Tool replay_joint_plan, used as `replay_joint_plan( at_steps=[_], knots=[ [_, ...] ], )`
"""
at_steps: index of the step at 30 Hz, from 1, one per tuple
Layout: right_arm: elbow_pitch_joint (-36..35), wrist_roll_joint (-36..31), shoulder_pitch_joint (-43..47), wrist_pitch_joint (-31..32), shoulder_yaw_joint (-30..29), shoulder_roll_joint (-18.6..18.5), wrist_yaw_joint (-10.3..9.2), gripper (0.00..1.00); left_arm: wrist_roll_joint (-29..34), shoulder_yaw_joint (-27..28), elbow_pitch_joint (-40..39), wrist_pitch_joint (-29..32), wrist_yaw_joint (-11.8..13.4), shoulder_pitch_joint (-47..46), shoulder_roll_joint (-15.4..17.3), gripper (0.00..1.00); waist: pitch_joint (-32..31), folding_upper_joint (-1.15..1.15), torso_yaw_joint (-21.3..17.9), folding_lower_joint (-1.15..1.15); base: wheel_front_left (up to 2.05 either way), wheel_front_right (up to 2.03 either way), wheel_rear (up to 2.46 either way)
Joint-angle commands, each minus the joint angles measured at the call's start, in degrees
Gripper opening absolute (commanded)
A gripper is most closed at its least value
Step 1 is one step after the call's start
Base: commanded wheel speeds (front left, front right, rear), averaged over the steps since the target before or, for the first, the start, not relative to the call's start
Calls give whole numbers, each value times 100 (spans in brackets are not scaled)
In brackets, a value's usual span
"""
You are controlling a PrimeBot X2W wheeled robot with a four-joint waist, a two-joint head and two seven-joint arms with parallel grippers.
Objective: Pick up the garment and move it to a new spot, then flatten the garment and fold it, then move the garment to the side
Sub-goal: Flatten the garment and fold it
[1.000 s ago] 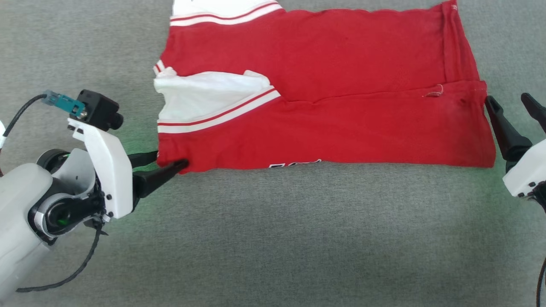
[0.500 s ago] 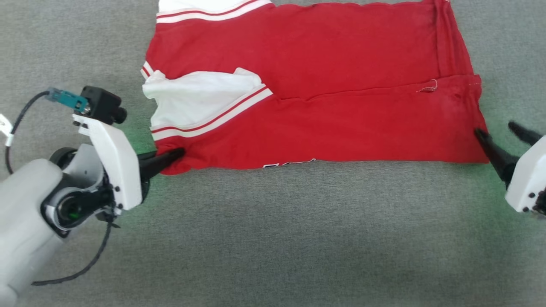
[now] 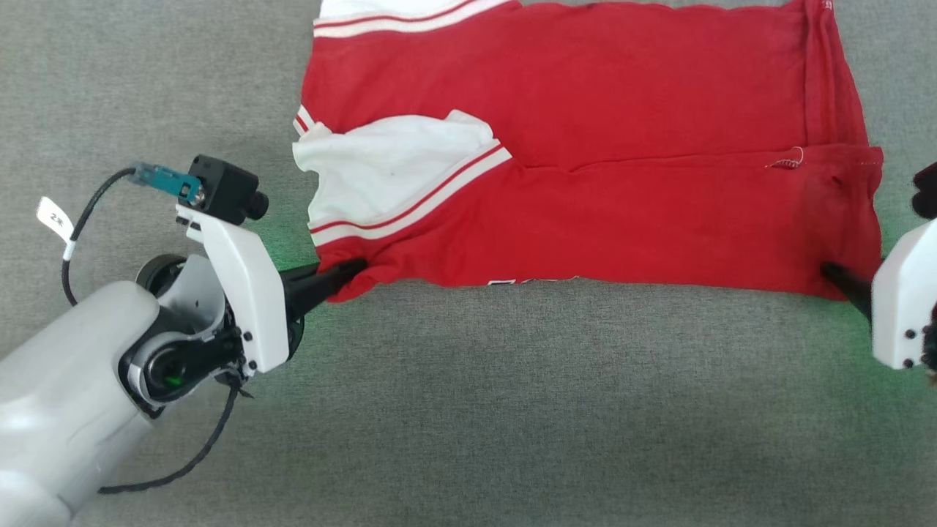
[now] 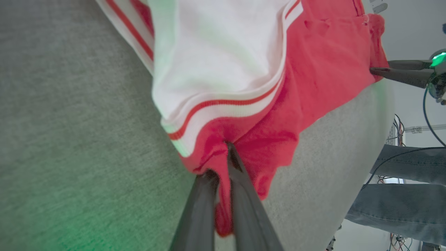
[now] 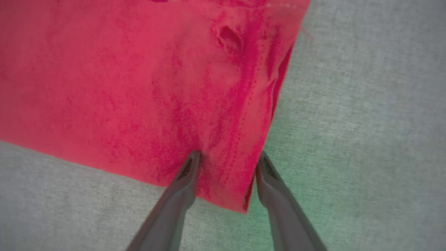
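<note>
Right hand point(image 5: 229, 155) moved astride garment point(image 3: 622, 219) corner | left hand point(image 3: 357, 268) pinching opposite corner

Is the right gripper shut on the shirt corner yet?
Not yet: the right gripper is open, jaws apart astride a corner of the garment.

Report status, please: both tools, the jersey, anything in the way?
Left tool shut on jersey near-left corner. Right tool open, astride near-right corner. Jersey folded on grey mat. Person's legs past mat edge, clear.
</note>
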Motion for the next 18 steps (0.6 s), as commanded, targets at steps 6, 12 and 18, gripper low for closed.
replay_joint_plan(
  at_steps=[6,12,18],
  knots=[
    [17,108,192,-311,-75,130,-3,0,-128,-75,-65,-272,-23,297,102,0,-223,0,76,0,0,0,0],
    [-150,300,666,-240,-113,-81,-3,0,-265,-136,-524,-643,-24,864,434,0,-516,0,149,0,0,0,0],
    [-535,536,1365,27,-271,-361,-4,0,-311,-234,-1125,-1111,-2,1604,834,0,-634,0,196,0,0,0,0]
  ],
)
